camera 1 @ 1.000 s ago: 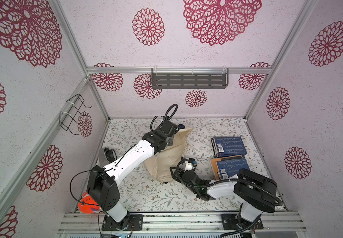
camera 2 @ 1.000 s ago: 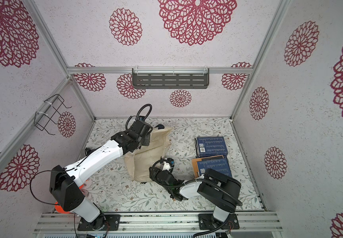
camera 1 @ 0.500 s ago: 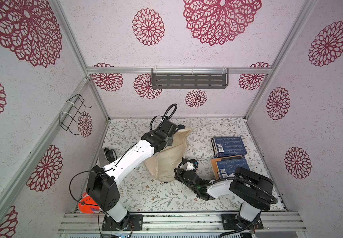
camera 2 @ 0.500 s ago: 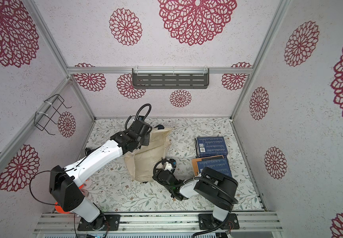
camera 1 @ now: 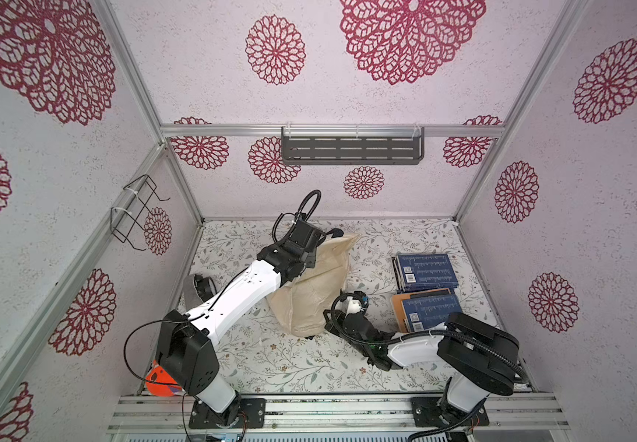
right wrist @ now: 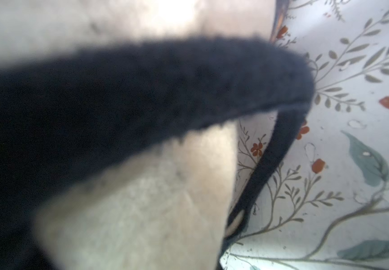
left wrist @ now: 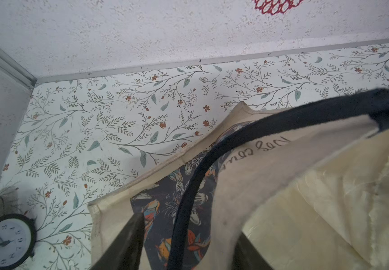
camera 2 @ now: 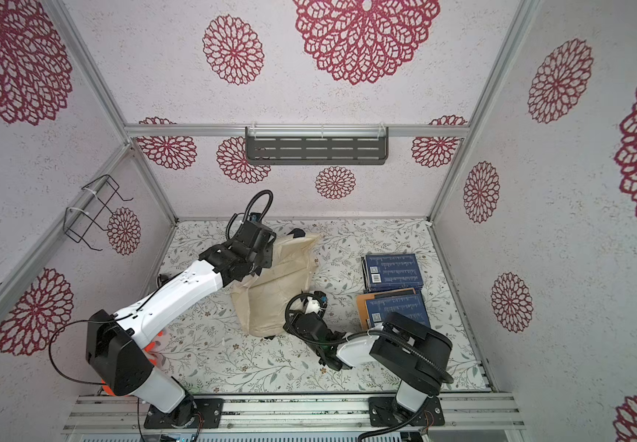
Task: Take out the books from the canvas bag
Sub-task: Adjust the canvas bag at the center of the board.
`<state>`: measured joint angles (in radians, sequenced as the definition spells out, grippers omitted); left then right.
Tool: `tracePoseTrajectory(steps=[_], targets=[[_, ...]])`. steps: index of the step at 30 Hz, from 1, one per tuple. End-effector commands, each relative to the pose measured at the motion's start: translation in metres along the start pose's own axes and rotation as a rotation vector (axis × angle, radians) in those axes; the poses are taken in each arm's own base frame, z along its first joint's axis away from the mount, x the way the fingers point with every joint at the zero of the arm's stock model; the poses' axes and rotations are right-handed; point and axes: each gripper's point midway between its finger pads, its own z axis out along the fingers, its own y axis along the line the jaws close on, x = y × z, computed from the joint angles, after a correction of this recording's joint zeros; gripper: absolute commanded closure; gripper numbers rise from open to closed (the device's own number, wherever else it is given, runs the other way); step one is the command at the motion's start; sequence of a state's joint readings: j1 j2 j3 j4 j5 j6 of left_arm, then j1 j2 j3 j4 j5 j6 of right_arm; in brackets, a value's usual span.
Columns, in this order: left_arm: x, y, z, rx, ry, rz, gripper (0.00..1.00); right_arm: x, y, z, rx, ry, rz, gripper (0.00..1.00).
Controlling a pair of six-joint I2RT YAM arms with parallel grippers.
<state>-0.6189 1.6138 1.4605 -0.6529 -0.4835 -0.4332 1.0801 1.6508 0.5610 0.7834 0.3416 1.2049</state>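
**Finding.** The canvas bag (camera 1: 311, 291) lies on its side on the floral table (camera 1: 271, 356), left of centre. Its long axis runs from far to near, and the near end leans slightly toward the robot's left. We find one gripper at each end of that axis.

**Left gripper** (left wrist: 189, 226). It is at the far end. Its fingers (left wrist: 130, 236) stand apart, astride the printed bag wall and a navy strap (left wrist: 282, 117), and pinch neither. Pale lining shows just beside that rim, so we judge the mouth to be at this far end.

**Right gripper** (camera 1: 322, 327). It is at the near end, against the bag, with its jaws together. Its wrist view is filled with blurred strap and cream cloth, so we cannot tell whether fabric is caught between them.

**Books** (camera 1: 426, 271). Those we can see lie outside the bag, in two stacks to the robot's right. They are well apart from the bag and nearer the right arm. Whether any book is inside the bag is hidden.

**Judgement.** The coming move turns on the far end. Anything left inside must come out along the long axis, on the left gripper's side.
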Motion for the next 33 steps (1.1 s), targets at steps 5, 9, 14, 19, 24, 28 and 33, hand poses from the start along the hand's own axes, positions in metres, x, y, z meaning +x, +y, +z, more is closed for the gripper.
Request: tracePoseTrajectory(steps=[5, 9, 14, 19, 24, 28, 33], targets=[[-0.028, 0.015, -0.02, -0.006, -0.08, -0.066, 0.18, -0.019, 0.033, -0.009, -0.07, -0.036, -0.032, 1.0], [-0.038, 0.015, -0.027, 0.007, -0.101, -0.072, 0.02, -0.02, 0.036, -0.011, -0.078, -0.033, -0.04, 1.0], [-0.06, 0.024, -0.044, -0.003, -0.168, -0.098, 0.02, -0.02, 0.041, -0.012, -0.089, -0.025, -0.052, 1.0], [-0.09, 0.03, -0.071, 0.028, -0.255, -0.124, 0.02, -0.024, 0.047, -0.013, -0.095, -0.027, -0.068, 1.0], [-0.111, 0.042, -0.099, 0.033, -0.326, -0.151, 0.02, -0.029, 0.052, -0.016, -0.101, -0.036, -0.083, 1.0], [-0.115, 0.059, -0.117, 0.019, -0.369, -0.196, 0.02, -0.038, 0.058, -0.022, -0.102, -0.048, -0.106, 1.0], [-0.104, 0.083, -0.127, -0.013, -0.377, -0.243, 0.02, -0.051, 0.066, -0.027, -0.077, -0.055, -0.149, 1.0]])
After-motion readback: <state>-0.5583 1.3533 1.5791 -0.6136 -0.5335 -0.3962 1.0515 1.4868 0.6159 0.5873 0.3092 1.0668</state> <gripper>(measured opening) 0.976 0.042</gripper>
